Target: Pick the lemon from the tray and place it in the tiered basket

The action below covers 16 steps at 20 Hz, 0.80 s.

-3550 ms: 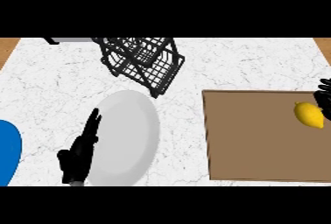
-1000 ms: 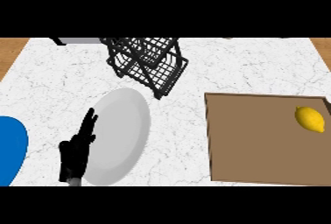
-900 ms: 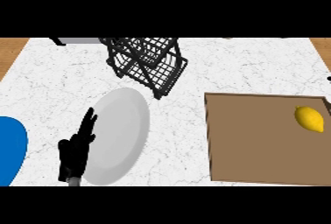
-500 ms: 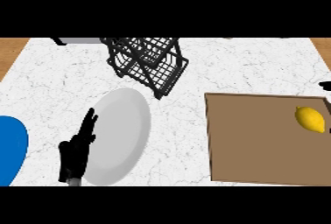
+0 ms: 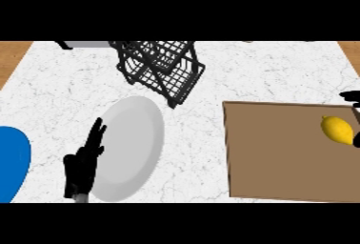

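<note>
The lemon (image 5: 338,129) lies at the right edge of the brown tray (image 5: 281,157). My right hand (image 5: 351,96) barely shows; its state cannot be told. My left hand (image 5: 83,164) holds the white plate (image 5: 134,143) by its edge. Risk: the lemon rolling off before grasp. No writing is visible.

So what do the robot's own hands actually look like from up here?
The left hand is plain matte black, with slim pointed fingers and a thumb, and a small grey bit of forearm at its base. Of the right hand only a black sliver shows at the right edge. No cables or markings are visible.
</note>
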Each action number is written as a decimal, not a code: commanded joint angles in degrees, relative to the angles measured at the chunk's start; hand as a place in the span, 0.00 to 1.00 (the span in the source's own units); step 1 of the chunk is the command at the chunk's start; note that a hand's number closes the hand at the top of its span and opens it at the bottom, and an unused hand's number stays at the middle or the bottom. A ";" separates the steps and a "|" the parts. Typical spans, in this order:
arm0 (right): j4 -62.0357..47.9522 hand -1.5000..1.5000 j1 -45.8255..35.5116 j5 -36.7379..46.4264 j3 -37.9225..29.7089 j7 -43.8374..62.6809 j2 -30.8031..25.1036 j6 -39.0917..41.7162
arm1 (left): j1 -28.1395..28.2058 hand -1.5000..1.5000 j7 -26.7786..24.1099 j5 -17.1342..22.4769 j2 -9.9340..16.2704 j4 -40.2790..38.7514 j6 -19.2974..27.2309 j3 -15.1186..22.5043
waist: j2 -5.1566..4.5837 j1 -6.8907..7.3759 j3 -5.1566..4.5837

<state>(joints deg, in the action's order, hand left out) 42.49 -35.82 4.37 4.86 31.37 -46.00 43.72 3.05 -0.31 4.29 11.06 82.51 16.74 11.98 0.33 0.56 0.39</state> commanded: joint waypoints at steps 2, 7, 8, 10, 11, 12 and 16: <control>-6.58 0.00 -3.54 3.82 0.15 -2.32 1.42 1.79 | -0.05 0.50 1.47 -1.02 0.61 -3.33 -0.71 -0.89 | -0.66 0.60 -0.34; 0.24 0.00 3.05 2.02 -1.25 1.42 3.34 1.66 | 1.17 0.50 0.61 -2.47 -1.94 -3.37 1.01 -0.27 | -0.21 -0.77 -0.41; -5.23 0.00 -1.61 3.40 -1.58 0.64 3.84 2.62 | -0.28 0.50 1.60 -1.32 -0.53 -3.63 -0.88 -1.76 | -0.46 -0.03 -0.38; -2.25 0.00 2.04 3.52 -1.32 -0.70 3.79 2.46 | 2.42 0.50 0.40 -1.57 -0.32 -2.99 -0.74 -1.86 | -0.33 -0.32 -0.39; -8.41 0.00 -2.17 5.18 -1.92 -2.15 3.33 2.66 | -0.22 0.50 -1.09 -1.31 -1.24 -5.95 -1.67 -2.09 | -0.61 0.25 -0.36; -8.41 0.00 -0.72 5.57 -1.94 -5.07 2.72 3.38 | 0.75 0.50 1.10 -0.58 0.90 -2.82 -2.74 -3.08 | -0.56 0.26 -0.34; -6.54 0.00 0.10 6.12 -2.25 -2.16 6.32 0.53 | -1.08 0.50 1.46 -3.76 -2.63 -5.14 0.52 -1.24 | -0.42 -0.31 -0.38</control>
<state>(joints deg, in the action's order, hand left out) 35.84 -35.99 9.68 3.10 28.70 -42.14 45.91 2.95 -0.35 2.45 9.84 82.12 15.97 10.35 0.40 0.49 0.38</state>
